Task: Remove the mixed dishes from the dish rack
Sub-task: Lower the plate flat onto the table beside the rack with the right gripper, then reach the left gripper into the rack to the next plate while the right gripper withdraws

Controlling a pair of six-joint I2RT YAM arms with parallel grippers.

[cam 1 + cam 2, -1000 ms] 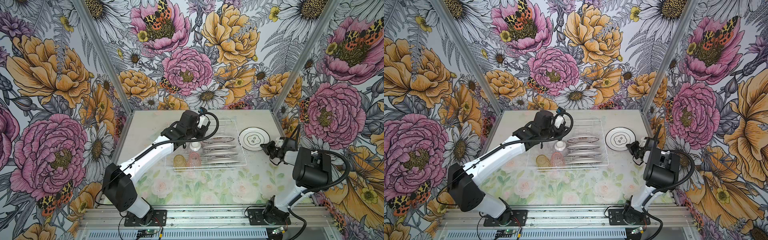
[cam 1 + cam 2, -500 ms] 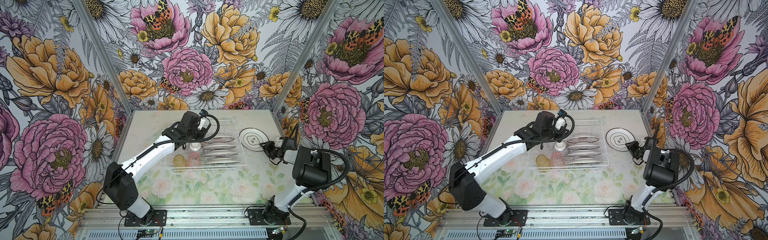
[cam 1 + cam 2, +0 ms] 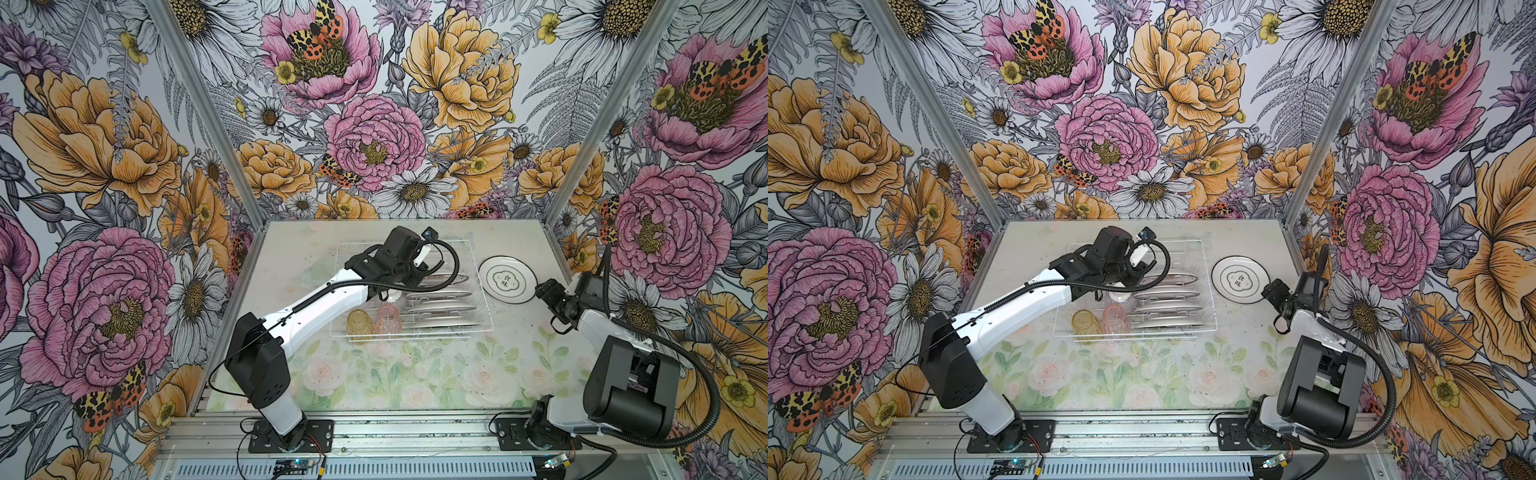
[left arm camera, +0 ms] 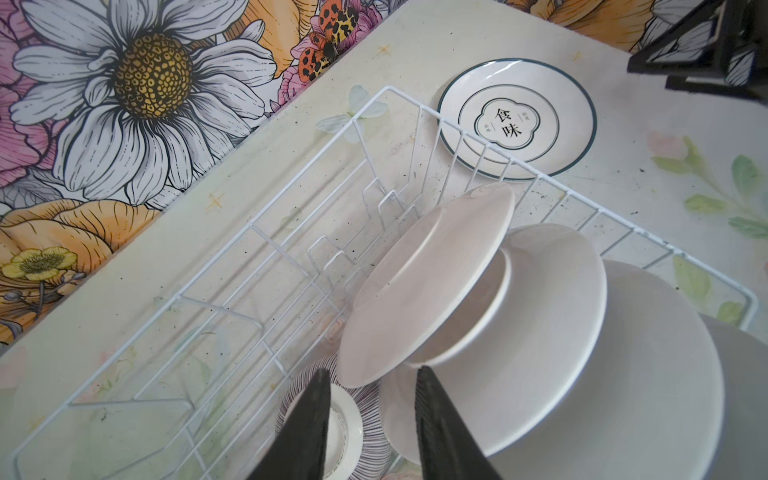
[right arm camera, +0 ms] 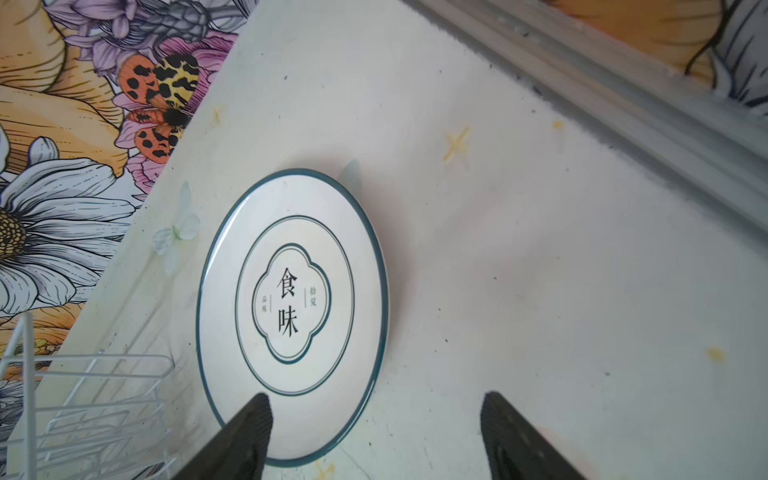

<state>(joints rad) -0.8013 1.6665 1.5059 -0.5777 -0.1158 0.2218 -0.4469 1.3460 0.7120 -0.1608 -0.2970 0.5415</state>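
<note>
The right jaws, shut a second ago, now stand wide by the printed plate (image 5: 291,299); it lies flat on the bench (image 5: 540,270) beside the dish rack (image 3: 461,257); left jaws stay narrow over the striped bowl (image 4: 370,449), holding nothing.

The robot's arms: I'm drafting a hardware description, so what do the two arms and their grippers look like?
The left arm and right arm match: white link shells between boxy black joint housings, with a black corrugated cable looping outside each. The left gripper and right gripper each carry two black, tapering fingers with finely ribbed faces. No lettering is legible.
</note>
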